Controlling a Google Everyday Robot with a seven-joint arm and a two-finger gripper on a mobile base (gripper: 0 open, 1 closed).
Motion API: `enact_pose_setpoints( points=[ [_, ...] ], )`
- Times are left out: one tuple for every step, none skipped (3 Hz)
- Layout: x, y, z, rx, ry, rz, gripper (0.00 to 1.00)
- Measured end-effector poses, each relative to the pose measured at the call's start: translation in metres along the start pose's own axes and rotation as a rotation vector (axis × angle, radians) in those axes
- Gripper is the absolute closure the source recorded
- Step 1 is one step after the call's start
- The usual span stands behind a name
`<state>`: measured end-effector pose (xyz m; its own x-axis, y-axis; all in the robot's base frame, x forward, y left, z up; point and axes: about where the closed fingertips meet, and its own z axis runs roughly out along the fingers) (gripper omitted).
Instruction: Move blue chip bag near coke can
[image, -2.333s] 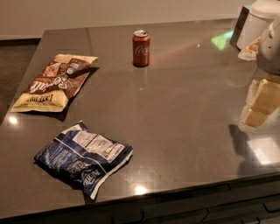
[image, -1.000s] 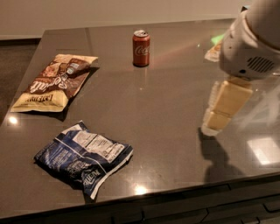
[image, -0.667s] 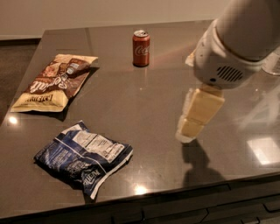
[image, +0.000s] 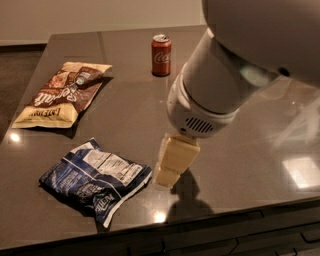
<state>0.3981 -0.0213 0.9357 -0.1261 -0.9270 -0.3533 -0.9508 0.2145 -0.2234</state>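
Observation:
The blue chip bag (image: 96, 179) lies crumpled near the table's front left, white label panel up. The coke can (image: 161, 55) stands upright at the back middle of the table, far from the bag. My gripper (image: 168, 174) hangs from the large white arm (image: 220, 85) and sits just right of the bag, low over the table, at the bag's right edge. Nothing shows in it.
A larger brown-and-yellow snack bag (image: 62, 94) lies at the left, behind the blue bag. The dark glossy table (image: 250, 165) has its front edge just below the blue bag and gripper. The arm covers much of the upper right.
The arm has swung in from the right edge toward the left and down, bringing the gripper beside the blue chip bag. The bags and the can have not moved.

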Motion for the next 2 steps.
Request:
enact_pose_setpoints(
  points=[
    [-0.016, 0.013, 0.008, -0.007, 0.000, -0.032, 0.00],
    [-0.038, 0.028, 0.030, -0.020, -0.014, -0.060, 0.00]
  ],
)
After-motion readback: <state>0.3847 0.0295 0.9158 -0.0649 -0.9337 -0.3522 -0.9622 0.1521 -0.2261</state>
